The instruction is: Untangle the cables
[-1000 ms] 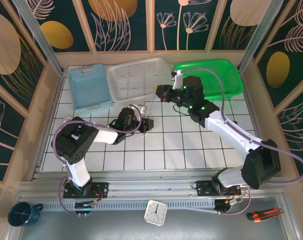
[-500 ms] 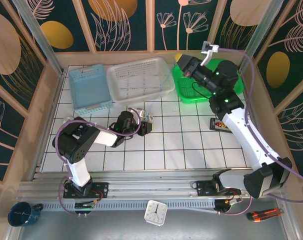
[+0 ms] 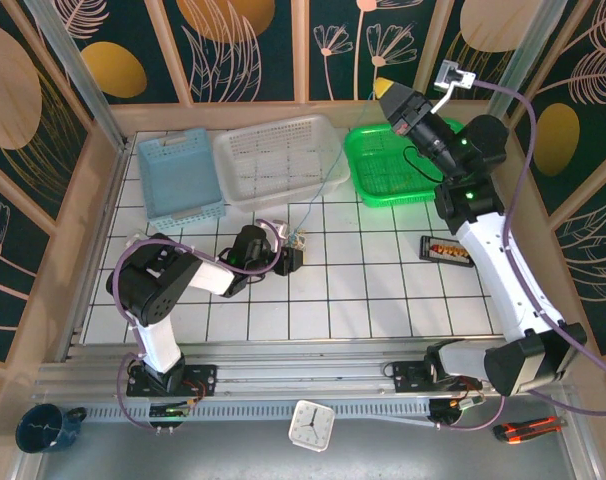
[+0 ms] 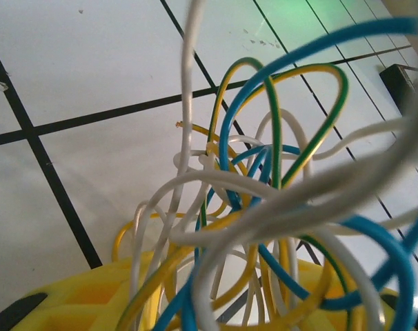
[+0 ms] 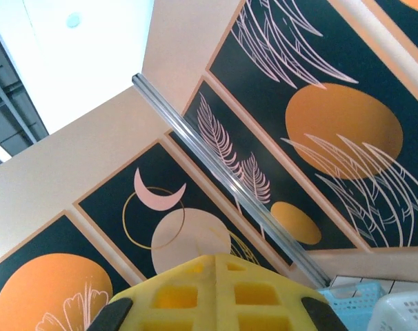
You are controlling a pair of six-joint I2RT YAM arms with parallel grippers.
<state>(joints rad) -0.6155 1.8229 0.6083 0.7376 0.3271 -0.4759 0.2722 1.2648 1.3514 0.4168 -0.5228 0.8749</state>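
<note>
The cables (image 3: 297,240) form a small curly clump on the tiles left of centre. In the left wrist view the cables (image 4: 264,207) loom close as blue, white, yellow and green-yellow loops. My left gripper (image 3: 289,257) lies low on the table, partly open around the clump, and its yellow fingers (image 4: 71,303) show under the loops. My right gripper (image 3: 389,91) is raised high near the back wall, above the green tray. It is shut, its yellow pads (image 5: 174,296) pressed together, and one thin strand (image 3: 328,185) runs taut from the clump up to it.
A blue basket (image 3: 178,177), a white basket (image 3: 279,155) and a green tray (image 3: 383,175) line the back. A small black tray (image 3: 446,250) with orange bits lies under the right arm. A clock (image 3: 311,425), a mug (image 3: 43,427) and a knife (image 3: 528,430) sit off the table in front.
My right arm has swung from mid-table up and to the right, toward the back wall, drawing a thin strand out of the clump. The left gripper has stayed put with the clump.
</note>
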